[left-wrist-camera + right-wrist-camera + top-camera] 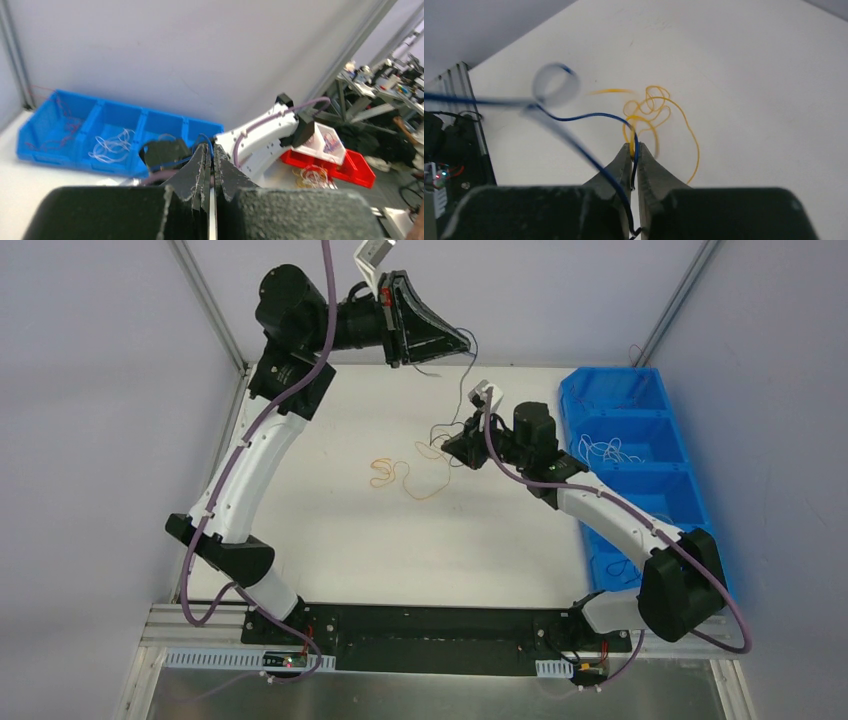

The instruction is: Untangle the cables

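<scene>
Separation under way on the white table. Beside the blue bin, the right gripper has its fingers pinching a blue cable, which is strung up and away toward the raised left gripper, whose fingers are pressed together, seemingly on its other end. The orange cable sprawls left-to-right; next, lift blue clear.

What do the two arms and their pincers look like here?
The left arm and right arm have white curved links between black joints, each with a purple hose along it. The left pincer and right pincer are black, with rough wedge fingers tapering to points.
</scene>
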Robot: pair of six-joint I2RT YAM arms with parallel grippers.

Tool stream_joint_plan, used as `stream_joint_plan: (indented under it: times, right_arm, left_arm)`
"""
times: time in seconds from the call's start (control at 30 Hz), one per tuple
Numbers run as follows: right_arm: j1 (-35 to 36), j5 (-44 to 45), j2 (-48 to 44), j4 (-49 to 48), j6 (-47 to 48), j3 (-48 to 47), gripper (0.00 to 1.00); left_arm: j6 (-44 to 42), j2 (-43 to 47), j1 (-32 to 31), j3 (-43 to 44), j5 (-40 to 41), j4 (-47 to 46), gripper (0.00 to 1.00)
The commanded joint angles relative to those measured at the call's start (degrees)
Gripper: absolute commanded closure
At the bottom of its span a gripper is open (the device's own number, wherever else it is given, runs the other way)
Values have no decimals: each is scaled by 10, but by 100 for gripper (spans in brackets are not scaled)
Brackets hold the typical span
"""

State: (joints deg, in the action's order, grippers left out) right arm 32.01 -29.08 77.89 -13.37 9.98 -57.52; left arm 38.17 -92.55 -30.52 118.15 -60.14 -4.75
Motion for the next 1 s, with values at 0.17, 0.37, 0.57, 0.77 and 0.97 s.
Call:
stream_joint_plan:
  times: [0.17,0.37,0.57,0.77,0.97]
  right_arm:
    - [-1,3,4,43,101,89,90]
    - [-9,-18,-27,147,139,94,55]
    - [-23,-25,-104,248,113,45,27]
    - [-22,-27,-158,245,61,-34,2]
    - [-20,-24,-87,176,-20,-154,5]
  left_arm:
    - [-31,-18,62,131,61,-5,100]
    - [-30,-17,75,125,60,-17,100]
    - [-15,-7,75,90,54,-30,100]
    - [1,-1,74,64,53,-57,100]
    - [17,-3,66,51,53,-69,100]
